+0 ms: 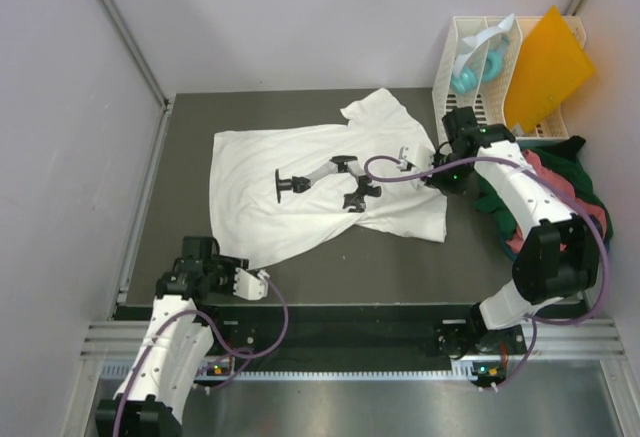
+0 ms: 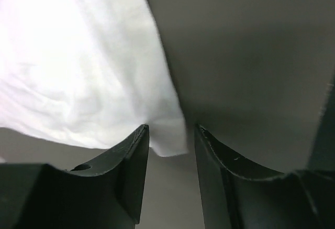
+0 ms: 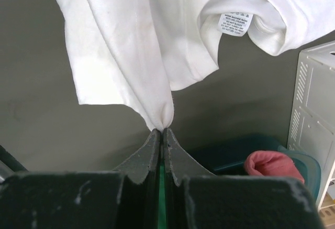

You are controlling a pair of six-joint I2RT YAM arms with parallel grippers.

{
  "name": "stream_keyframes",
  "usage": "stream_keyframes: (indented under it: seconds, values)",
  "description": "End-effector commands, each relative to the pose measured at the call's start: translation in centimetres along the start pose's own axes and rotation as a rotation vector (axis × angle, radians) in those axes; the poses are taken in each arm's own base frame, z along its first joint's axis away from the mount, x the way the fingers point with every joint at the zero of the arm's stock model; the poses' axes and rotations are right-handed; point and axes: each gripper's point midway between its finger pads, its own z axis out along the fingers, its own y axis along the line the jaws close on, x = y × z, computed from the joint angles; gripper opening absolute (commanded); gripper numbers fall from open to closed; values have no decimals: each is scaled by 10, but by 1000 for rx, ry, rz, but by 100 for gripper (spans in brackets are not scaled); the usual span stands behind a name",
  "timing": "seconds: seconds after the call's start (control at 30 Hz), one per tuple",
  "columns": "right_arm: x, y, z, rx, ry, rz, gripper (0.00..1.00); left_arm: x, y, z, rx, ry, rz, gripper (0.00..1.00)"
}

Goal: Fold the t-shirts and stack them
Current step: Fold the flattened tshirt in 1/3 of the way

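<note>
A large white t-shirt (image 1: 320, 182) with a black print lies spread on the dark table. My right gripper (image 1: 440, 172) is shut on a pinch of its right edge; in the right wrist view the cloth (image 3: 131, 40) rises from the closed fingertips (image 3: 157, 137), and the neck label (image 3: 234, 23) shows. My left gripper (image 1: 258, 282) is open at the shirt's near-left corner. That corner (image 2: 170, 140) lies on the table between the fingers (image 2: 133, 155), touching neither. A salmon-red t-shirt (image 1: 540, 172) and a dark green one (image 1: 578, 172) are heaped at the right edge.
A white slatted rack (image 1: 480, 67) stands at the back right, holding an orange sheet (image 1: 548, 67) and a teal object (image 1: 468, 77). Grey walls close in the table on the left and back. The rack's side (image 3: 314, 108) is close to my right gripper.
</note>
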Motion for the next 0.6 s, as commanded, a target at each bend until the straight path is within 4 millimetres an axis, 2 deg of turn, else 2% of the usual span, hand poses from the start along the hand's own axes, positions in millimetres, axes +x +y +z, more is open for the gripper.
stream_keyframes:
  seconds: [0.0,0.1,0.17,0.2,0.23,0.37,0.4,0.47,0.5,0.57]
  values:
    - [-17,-8,-5,18,-39,-4,0,7,-20,21,9,9,12,45]
    - [-18,-10,-4,21,-37,-7,0,11,-27,27,19,22,11,41]
    - [-17,-10,-3,14,-33,-8,0,10,-32,27,50,19,11,34]
    - [-17,-10,-3,16,-29,-9,0,10,-32,26,59,20,16,20]
    - [-17,-11,-3,16,-29,-14,0,10,-35,26,81,20,9,0]
    - [-18,-16,-6,34,-28,-24,0,11,-23,16,100,33,-14,0]
    - [-19,-18,-7,39,-28,-27,0,11,-8,8,72,41,-25,0]
    - [-19,-24,-11,68,-23,-33,0,14,6,0,59,69,-48,0]
    - [-19,-27,-13,84,-21,-36,0,15,27,-11,14,84,-72,0]
    - [-21,-37,-21,137,-23,-45,0,19,43,-21,-5,117,-112,0]
